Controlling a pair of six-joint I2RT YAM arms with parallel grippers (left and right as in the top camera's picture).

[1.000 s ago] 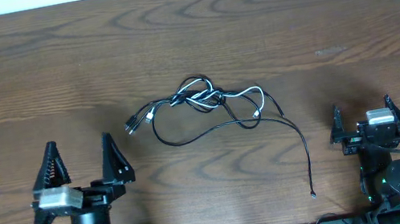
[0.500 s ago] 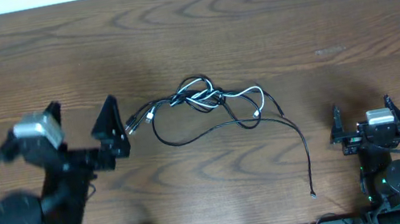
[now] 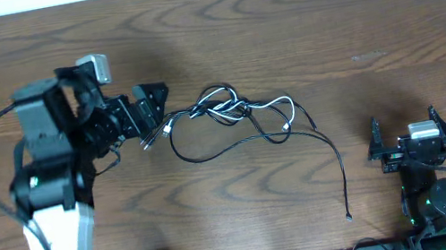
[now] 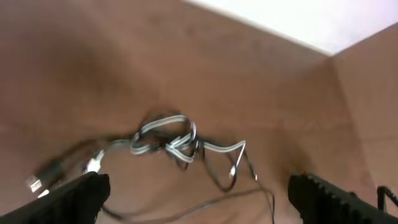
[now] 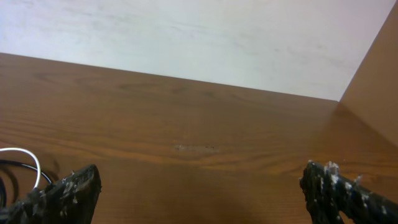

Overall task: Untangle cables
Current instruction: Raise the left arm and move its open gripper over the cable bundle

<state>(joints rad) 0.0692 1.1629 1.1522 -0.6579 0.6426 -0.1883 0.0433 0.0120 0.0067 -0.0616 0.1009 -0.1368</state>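
Sprawling 9-to-3 o'clock across the brown wooden table (image 3: 369, 19): tangle of thin black and white cords (image 3: 224, 106). Left gripper (image 3: 145, 113), jaws spread and empty, just beside its 9 o'clock plugs. Right gripper (image 3: 406, 127), likewise spread, well apart at 4 o'clock.

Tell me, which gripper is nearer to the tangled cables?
Left. The left gripper hovers open right at the left end of the cables. The right gripper sits open well to the right of them, near the front edge of the table.
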